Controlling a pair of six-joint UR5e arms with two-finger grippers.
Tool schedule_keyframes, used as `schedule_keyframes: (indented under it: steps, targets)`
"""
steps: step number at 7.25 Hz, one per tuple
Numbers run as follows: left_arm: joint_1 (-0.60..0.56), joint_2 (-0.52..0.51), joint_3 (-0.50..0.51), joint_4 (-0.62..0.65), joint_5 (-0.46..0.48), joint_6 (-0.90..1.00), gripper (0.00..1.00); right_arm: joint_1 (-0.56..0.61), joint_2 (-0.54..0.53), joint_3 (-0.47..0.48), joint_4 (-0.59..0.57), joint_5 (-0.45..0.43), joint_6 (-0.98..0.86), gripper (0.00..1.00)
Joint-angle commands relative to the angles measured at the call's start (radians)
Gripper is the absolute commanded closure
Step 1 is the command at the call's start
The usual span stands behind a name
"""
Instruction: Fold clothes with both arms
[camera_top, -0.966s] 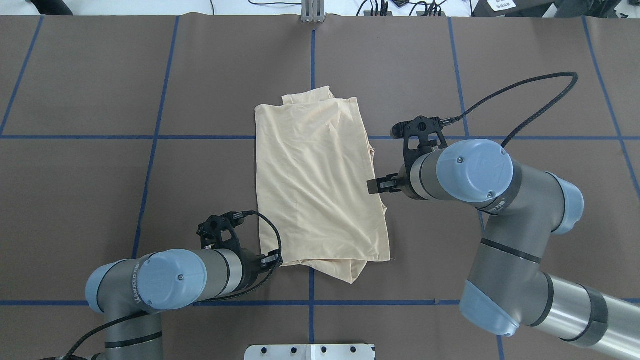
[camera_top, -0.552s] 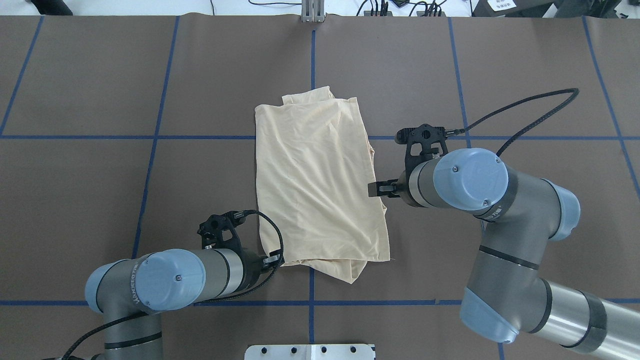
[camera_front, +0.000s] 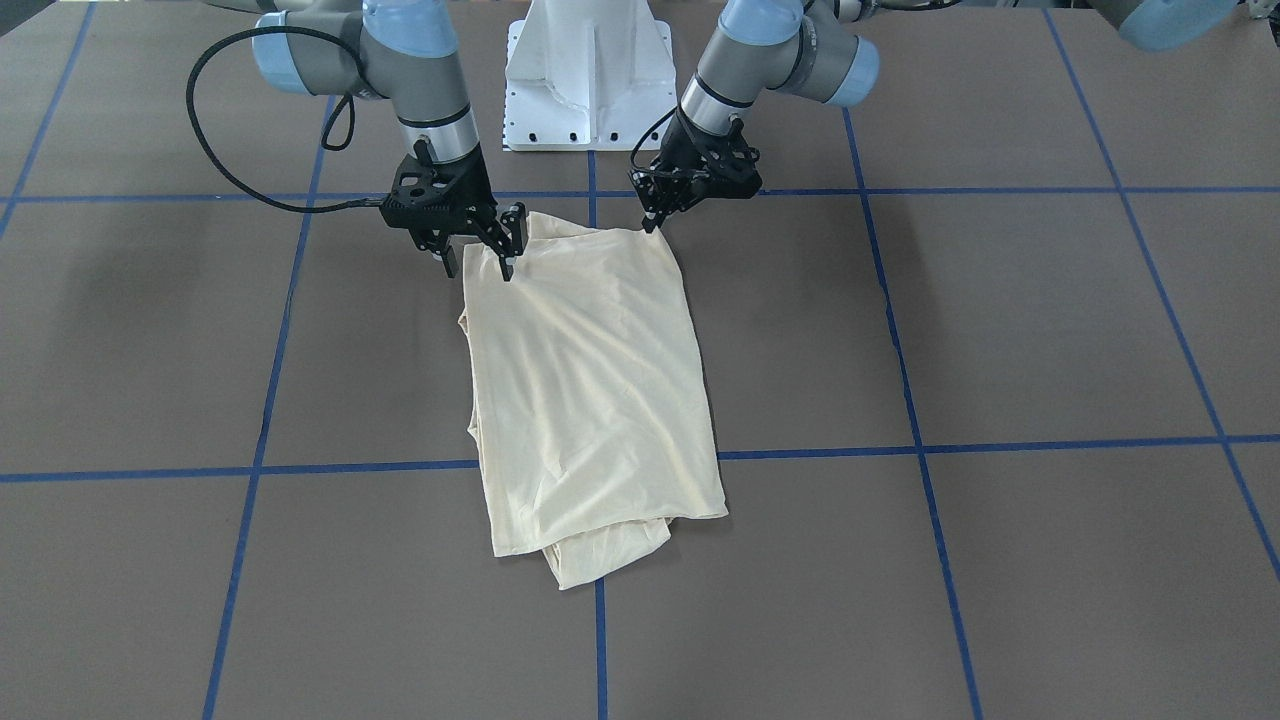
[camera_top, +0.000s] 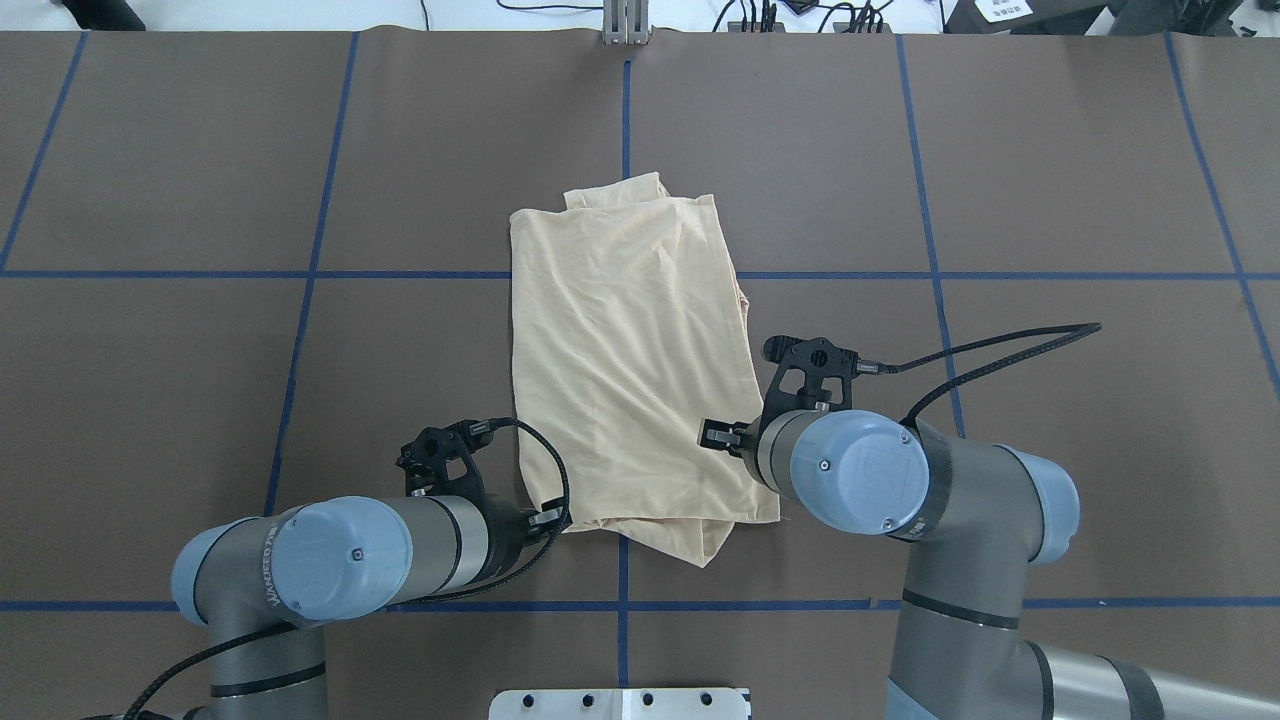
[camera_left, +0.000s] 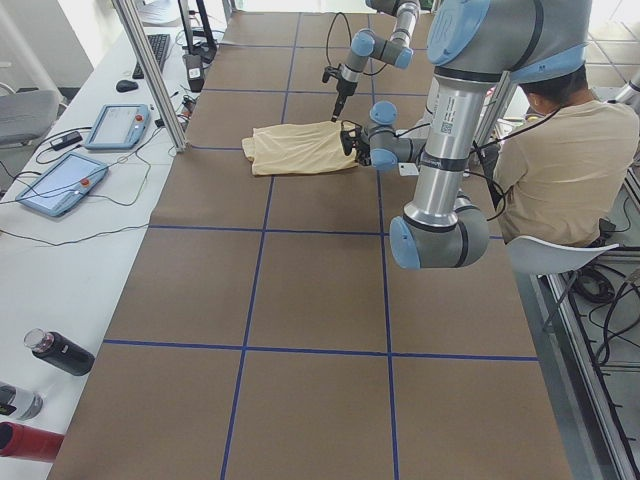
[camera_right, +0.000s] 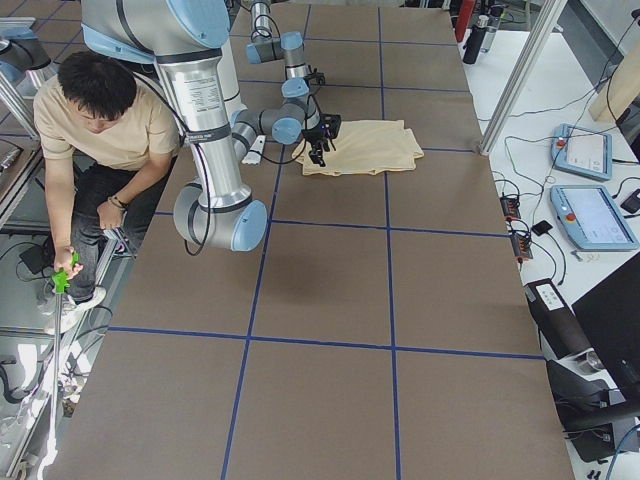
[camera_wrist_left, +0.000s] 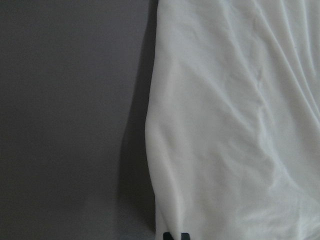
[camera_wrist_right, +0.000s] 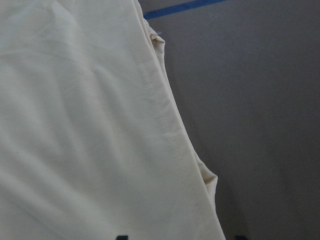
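"Two grippers, one shirt. Where does it lie?"

"The T-shirt lies mid-table, folded into a long wrinkled strip, flat on the brown table and across a blue tape line."

"The left gripper?"

"It is low at the shirt's robot-side left corner, fingers drawn close together with cloth between the tips."

"And the right gripper?"

"Its fingers are spread wide and straddle the shirt's right edge near the robot-side corner. One tip is over cloth, the other over bare table. It grips nothing."
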Motion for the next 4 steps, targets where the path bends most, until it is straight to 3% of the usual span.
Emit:
schedule_keyframes:
  steps: [1,4]
  targets:
    - [0.000,0.000,0.001,-0.001,0.000,0.000,1.00,-0.058,0.010,-0.007,-0.001,-0.027,0.132,0.33]
    - [-0.002,0.000,0.000,-0.001,0.000,-0.002,1.00,-0.100,0.010,-0.019,-0.001,-0.076,0.158,0.33]
